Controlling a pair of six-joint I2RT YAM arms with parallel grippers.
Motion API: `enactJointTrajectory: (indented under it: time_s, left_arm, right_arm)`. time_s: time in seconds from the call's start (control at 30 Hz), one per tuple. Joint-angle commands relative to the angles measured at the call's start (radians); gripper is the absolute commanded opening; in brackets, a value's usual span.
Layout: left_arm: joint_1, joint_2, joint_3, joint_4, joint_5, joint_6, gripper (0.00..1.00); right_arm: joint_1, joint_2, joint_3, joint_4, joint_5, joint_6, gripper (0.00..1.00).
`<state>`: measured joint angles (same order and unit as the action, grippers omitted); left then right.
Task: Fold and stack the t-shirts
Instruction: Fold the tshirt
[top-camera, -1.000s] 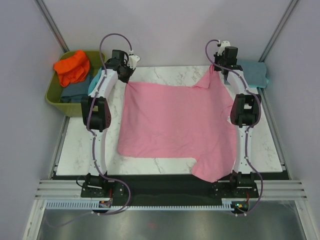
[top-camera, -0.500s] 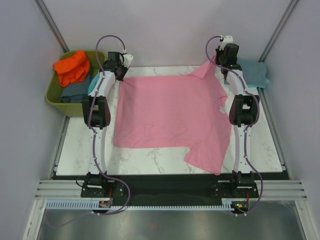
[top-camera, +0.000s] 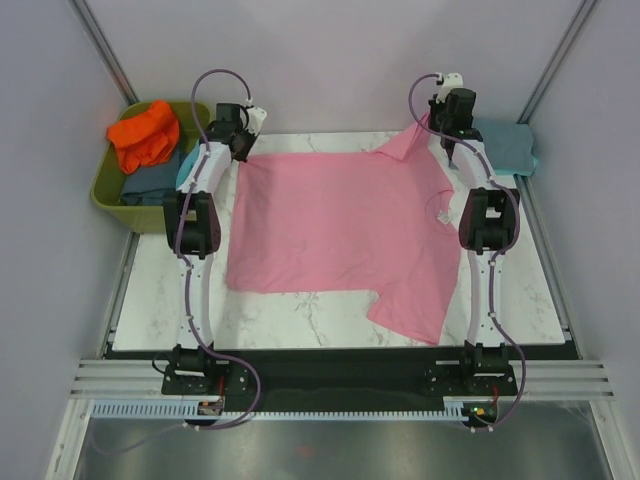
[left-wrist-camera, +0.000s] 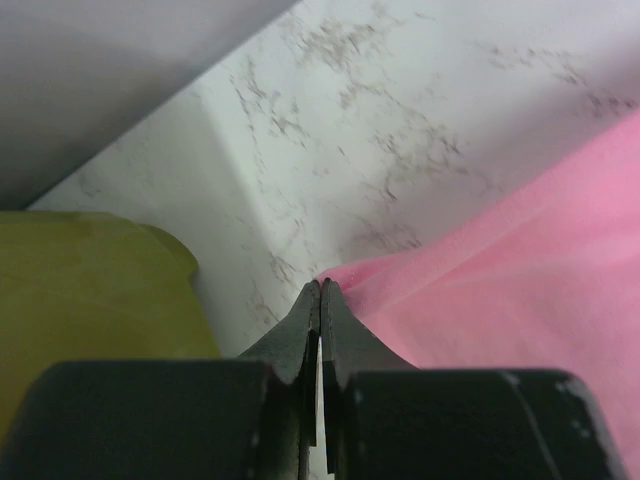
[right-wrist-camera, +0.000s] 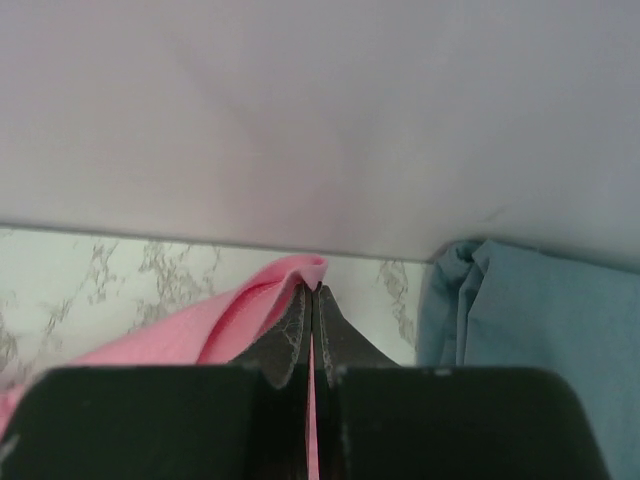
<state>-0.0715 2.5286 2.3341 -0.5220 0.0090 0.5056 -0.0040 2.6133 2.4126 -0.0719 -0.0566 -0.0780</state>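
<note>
The pink t-shirt (top-camera: 340, 235) lies spread over the marble table, a sleeve hanging toward the near edge. My left gripper (top-camera: 240, 148) is shut on its far left corner, seen in the left wrist view (left-wrist-camera: 322, 285) with pink cloth (left-wrist-camera: 520, 270) at the tips. My right gripper (top-camera: 447, 140) is shut on the far right corner, lifted a little; the pink fold (right-wrist-camera: 300, 272) wraps the tips (right-wrist-camera: 313, 292). A turquoise t-shirt (top-camera: 505, 147) lies folded at the far right (right-wrist-camera: 540, 330). An orange t-shirt (top-camera: 145, 133) and a slate-blue one (top-camera: 155, 180) sit in the tub.
The olive-green tub (top-camera: 110, 195) stands on the table's far left corner, also in the left wrist view (left-wrist-camera: 90, 290). Grey walls close in the back and sides. The marble table (top-camera: 300, 320) shows bare along the near edge and left side.
Both grippers have pulled the pink t-shirt toward the far edge, and it has stretched flatter. The near sleeve has slid up from the table's front edge.
</note>
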Motion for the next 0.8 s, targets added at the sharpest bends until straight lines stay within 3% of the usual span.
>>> enactJointTrajectory:
  time_s: [0.0,0.2,0.77]
  left_arm:
    - [0.006,-0.151,-0.054,-0.041,0.055,0.003,0.02]
    - [0.030,-0.263,-0.212,-0.095,0.110,0.002,0.02]
    - [0.045,-0.450,-0.427,-0.111,0.226,-0.010,0.02]
  right_arm:
    - [-0.007,-0.169,-0.078,-0.029,-0.052,-0.040,0.00]
    - [-0.011,-0.381,-0.317,-0.120,-0.058,-0.019,0.00]
    - [-0.013,-0.768,-0.797,-0.158,-0.104,-0.014,0.00]
